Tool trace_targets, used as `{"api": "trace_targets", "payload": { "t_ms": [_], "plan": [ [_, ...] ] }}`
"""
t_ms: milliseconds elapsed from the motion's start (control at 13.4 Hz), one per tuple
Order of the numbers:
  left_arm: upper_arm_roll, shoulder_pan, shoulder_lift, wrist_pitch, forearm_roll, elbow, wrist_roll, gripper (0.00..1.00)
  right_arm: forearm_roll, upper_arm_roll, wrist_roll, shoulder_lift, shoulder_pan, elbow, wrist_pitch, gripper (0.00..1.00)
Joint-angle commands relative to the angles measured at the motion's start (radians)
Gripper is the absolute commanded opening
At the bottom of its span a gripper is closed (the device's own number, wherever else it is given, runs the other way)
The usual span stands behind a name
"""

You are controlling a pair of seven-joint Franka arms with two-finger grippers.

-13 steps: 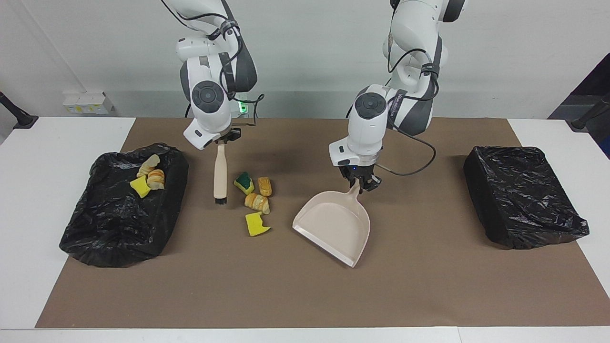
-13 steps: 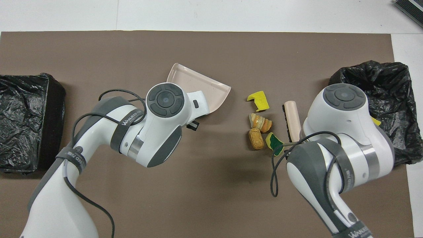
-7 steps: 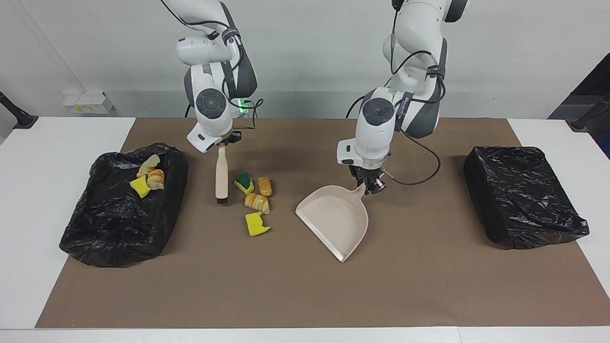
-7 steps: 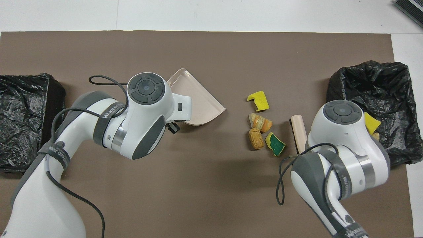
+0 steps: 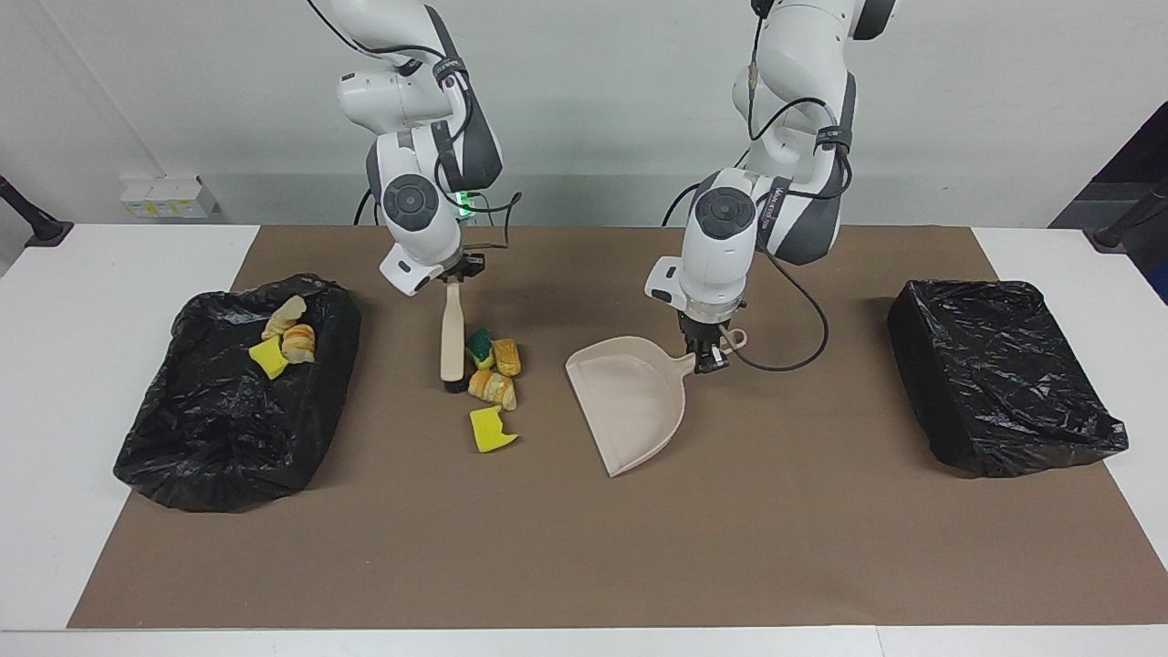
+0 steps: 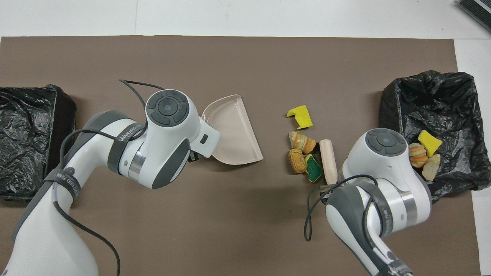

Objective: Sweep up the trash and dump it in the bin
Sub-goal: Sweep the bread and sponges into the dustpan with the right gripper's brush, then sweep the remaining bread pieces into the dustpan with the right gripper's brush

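Observation:
Several trash scraps lie on the brown mat: a green-faced sponge piece, a brown chunk, a bread chunk and a yellow sponge piece. My right gripper is shut on the handle of a beige brush, which touches the green-faced piece. My left gripper is shut on the handle of the pink dustpan, its mouth facing the scraps. The black-lined bin at the right arm's end holds three scraps.
A second black-bagged box stands at the left arm's end of the table. The brown mat covers most of the table, with bare white tabletop at both ends.
The brush has slid toward the dustpan, pushing the green-faced piece against the brown chunk. The dustpan has swung round so its mouth faces the scraps.

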Motion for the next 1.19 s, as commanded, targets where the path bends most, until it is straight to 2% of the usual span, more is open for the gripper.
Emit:
{"api": "trace_targets", "payload": {
  "t_ms": [0,448,746,896,1045,1119],
  "plan": [
    [-0.004,0.004,-0.050,0.035,0.020,-0.074,0.077,0.00,0.056,0.006,0.008,0.004,0.008,-0.015,0.051,0.00],
    [-0.006,-0.024,-0.085,0.067,0.051,-0.140,0.094,0.00,0.234,0.006,0.052,0.079,0.126,0.039,0.131,0.00],
    [-0.006,-0.045,-0.125,0.154,0.089,-0.236,0.093,0.00,0.422,0.007,0.069,0.102,0.214,0.063,0.237,0.00],
    [-0.006,-0.045,-0.136,0.176,0.089,-0.260,0.090,0.00,0.495,0.007,0.067,0.128,0.247,0.131,0.232,0.00],
    [-0.007,-0.035,-0.136,0.193,0.089,-0.263,0.084,0.00,0.507,0.007,0.069,0.119,0.238,0.169,0.202,0.00],
    [-0.007,-0.032,-0.134,0.195,0.088,-0.263,0.079,0.00,0.488,-0.002,0.067,0.109,0.234,0.192,0.145,0.00]
  ]
}}
